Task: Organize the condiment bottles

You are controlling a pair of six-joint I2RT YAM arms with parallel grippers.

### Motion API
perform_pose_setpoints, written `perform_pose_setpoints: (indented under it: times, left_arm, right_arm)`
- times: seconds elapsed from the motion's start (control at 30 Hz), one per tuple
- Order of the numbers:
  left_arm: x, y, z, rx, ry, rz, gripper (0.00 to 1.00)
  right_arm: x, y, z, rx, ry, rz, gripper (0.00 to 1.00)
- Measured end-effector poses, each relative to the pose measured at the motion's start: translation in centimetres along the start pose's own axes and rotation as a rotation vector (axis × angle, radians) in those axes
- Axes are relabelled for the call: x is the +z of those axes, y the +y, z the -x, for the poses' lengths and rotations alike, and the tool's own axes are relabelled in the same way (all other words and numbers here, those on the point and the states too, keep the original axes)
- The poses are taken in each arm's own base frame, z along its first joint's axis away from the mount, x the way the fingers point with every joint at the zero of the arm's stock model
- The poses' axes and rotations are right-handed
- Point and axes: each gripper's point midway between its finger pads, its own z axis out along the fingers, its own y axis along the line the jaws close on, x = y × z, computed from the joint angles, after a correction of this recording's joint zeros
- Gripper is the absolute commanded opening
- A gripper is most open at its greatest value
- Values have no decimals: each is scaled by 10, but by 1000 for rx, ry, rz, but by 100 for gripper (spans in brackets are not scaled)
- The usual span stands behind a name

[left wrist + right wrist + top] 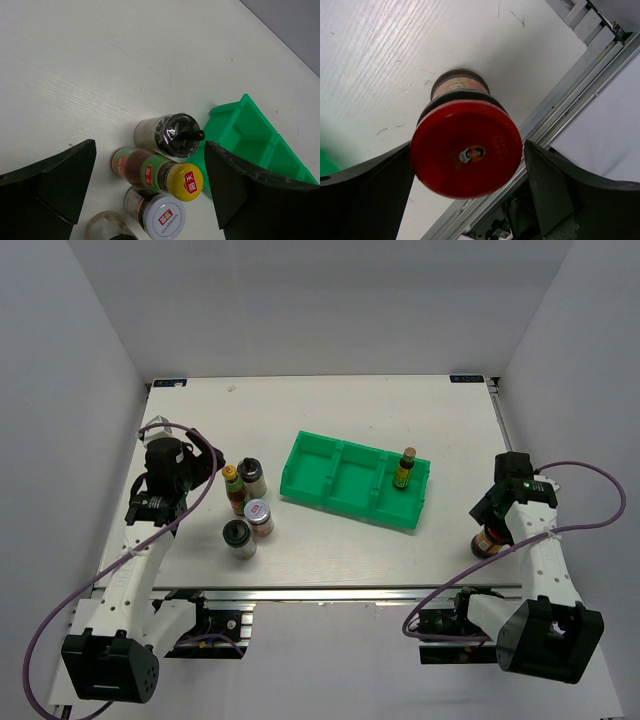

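Spread wide, the right hand [467, 187] hangs over the red-lidded jar [459, 86], centred between its fingers [365, 195]. It should sink past the lid [466, 152] before closing. The left hand [147, 175] gapes too.

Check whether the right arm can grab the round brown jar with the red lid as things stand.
Probably yes. The right gripper is open above the red-lidded brown jar, the lid lying between its fingers in the wrist view. No other bottle stands beside it; only the table's edge rail is near.
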Motion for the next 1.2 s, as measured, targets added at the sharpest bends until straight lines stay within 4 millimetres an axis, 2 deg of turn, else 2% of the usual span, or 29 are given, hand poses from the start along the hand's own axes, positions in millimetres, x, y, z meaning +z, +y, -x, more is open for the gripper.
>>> perform_pose_setpoints:
  times: [0.23, 0.3, 0.37, 0.4, 0.5, 0.73, 0.93, 1.2]
  left_arm:
    - [0, -1, 2, 2, -9, -5, 98]
    - [0, -1, 2, 2, -10, -4, 98]
    - [0, 0, 3, 2, -12, -1, 98]
    - [0, 0, 3, 2, -13, 1, 98]
    - [-1, 1, 5, 1, -23, 7, 98]
    - [-4, 1, 9, -1, -44, 9, 98]
    - [-4, 3, 10, -1, -49, 18, 98]
    - [-1, 5, 9, 1, -42, 28, 98]
  right_arm:
    - [19, 1, -4, 25, 33, 0, 89]
    - [22, 3, -5, 22, 42, 3, 86]
    - [24, 6, -6, 16, 49, 17, 72]
    - [25, 6, -6, 14, 50, 19, 62]
    - [26, 11, -4, 24, 44, 44, 47]
    - [22, 13, -8, 14, 40, 82, 28]
    - [3, 28, -19, -56, 81, 237, 21]
    - [-52, 47, -10, -151, 14, 474, 17]
